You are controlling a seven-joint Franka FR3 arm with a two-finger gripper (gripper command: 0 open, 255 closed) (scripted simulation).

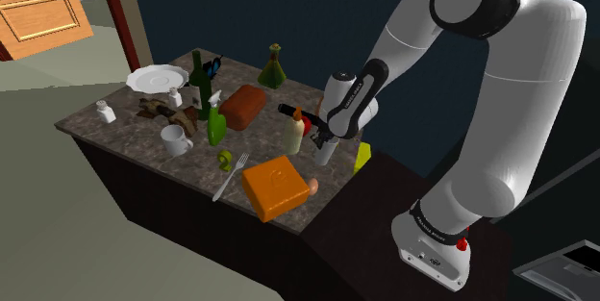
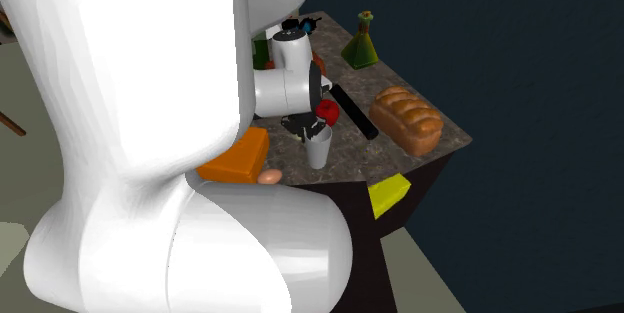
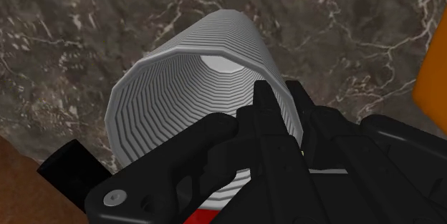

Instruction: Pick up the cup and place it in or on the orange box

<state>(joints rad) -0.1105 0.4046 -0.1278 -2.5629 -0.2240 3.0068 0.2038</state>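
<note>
The cup [image 1: 328,153] is a plain grey-white ribbed tumbler, standing upright on the dark marbled tabletop [image 1: 125,116] near the arm's stand. My black gripper [image 1: 324,137] comes down on it from above. In the wrist view the gripper [image 3: 279,99] is shut on the cup [image 3: 186,94], with one finger inside the rim and the other outside the wall. From the second exterior view the gripper [image 2: 306,131] sits on the rim of the cup [image 2: 319,151]. The orange box [image 1: 277,187] lies flat close by, toward the table's front edge, and it is also seen beside the arm [image 2: 238,156].
A brown egg [image 1: 313,186] lies against the orange box. A fork [image 1: 231,176], white mug [image 1: 176,139], green spray bottle [image 1: 216,119], bread loaf [image 1: 242,106], plate [image 1: 156,79] and green flask [image 1: 274,67] crowd the table. A red apple [image 2: 327,112] and a yellow block [image 1: 362,158] flank the cup.
</note>
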